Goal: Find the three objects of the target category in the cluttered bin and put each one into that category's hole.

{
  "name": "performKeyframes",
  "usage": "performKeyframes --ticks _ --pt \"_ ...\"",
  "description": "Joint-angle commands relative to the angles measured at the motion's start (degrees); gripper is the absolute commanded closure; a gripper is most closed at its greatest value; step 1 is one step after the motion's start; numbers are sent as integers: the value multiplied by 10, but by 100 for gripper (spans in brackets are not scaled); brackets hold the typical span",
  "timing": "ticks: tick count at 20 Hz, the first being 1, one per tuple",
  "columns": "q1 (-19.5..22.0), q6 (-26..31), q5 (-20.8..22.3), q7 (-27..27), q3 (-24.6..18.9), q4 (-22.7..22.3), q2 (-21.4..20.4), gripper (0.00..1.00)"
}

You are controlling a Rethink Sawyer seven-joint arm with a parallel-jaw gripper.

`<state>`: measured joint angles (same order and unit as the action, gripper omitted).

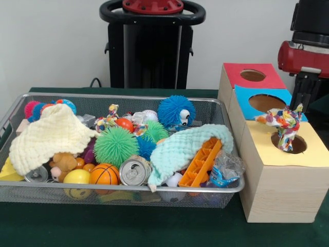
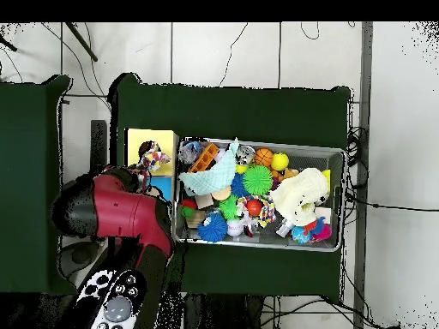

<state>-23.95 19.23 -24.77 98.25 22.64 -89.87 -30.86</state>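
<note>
yellow hole (image 1: pixel 289 143) | colourful rope toy (image 1: pixel 282 125) in it | hand (image 1: pixel 300 99) just above, grip unclear

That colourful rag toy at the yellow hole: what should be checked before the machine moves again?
1. Colourful rope toy over the yellow box's hole: ok, part inside.
2. Toy fully dropped in: not ok, most sticks out.
3. Claw open or shut: shut.
4. Red hole and blue hole unblocked: ok.
5. Similar rope toy left in the wire bin: ok, visible.
</note>
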Motion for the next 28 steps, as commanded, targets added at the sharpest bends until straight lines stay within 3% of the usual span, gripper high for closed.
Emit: performKeyframes --ticks 1,13,28 --pt "30 -50 -22 145 -71 -51 2 100" --pt "24 -50 -25 148 -66 -37 10 100" --pt "37 -90 -26 152 -95 -39 16 100"
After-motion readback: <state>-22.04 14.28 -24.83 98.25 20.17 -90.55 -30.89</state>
